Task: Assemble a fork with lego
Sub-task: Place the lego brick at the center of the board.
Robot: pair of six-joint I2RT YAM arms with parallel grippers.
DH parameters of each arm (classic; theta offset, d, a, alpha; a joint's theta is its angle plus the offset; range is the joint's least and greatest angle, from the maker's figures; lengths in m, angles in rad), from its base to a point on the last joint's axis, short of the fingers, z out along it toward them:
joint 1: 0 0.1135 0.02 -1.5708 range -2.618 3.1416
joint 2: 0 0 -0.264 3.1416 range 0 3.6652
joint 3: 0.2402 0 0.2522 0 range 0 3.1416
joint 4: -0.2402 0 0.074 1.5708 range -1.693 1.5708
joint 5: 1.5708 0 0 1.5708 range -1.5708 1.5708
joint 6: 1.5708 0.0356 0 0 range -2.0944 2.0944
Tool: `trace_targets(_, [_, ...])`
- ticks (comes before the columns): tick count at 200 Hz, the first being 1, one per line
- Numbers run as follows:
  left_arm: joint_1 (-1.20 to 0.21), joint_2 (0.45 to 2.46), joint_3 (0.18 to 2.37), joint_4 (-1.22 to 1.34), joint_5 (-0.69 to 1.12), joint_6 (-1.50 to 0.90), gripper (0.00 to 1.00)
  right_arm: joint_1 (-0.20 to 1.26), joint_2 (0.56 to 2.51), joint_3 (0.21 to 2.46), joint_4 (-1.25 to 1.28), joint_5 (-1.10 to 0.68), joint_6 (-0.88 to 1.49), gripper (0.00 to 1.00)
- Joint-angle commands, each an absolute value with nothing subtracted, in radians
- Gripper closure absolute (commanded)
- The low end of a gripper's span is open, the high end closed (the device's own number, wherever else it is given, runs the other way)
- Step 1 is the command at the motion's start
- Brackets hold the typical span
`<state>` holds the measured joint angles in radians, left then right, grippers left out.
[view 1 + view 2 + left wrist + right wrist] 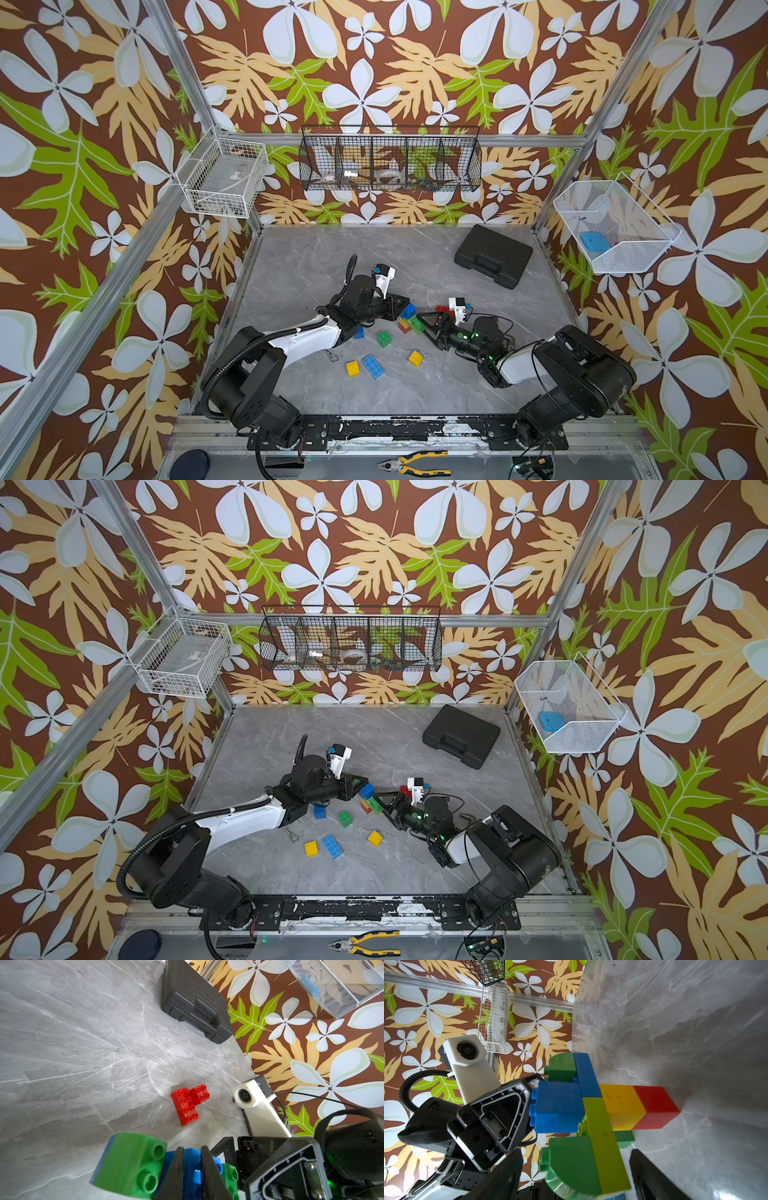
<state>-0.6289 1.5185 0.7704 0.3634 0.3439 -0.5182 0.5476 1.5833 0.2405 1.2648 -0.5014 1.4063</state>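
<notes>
Grey marbled tabletop (316,257) carries the lego stack (409,321), upright near its middle; left hand (192,1149) rests its closed tips on its top blue brick (556,1107), right hand (576,1153) straddles it, fingers spread apart.

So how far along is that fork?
Nearly there, probably. The fork stands on the table: red-and-yellow handle, cross piece, green prongs at the sides, a blue brick between. The left gripper, shut, rests its tips on that blue brick; the right gripper, open, straddles one prong. Spare bricks lie loose, like the yellow brick and red pair; whether more get added, I can't tell.
</notes>
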Motion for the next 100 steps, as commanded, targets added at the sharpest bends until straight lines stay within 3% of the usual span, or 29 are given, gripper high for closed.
trace_targets(1, [-0.627,1.529,0.764,0.222,0.327,-0.500,0.83,0.548,1.595,0.247,1.303,-0.520,1.409,0.19])
trace_targets(100, [-0.627,1.529,0.764,0.221,0.329,-0.496,0.83,0.548,1.631,0.239,1.314,-0.508,1.420,0.37])
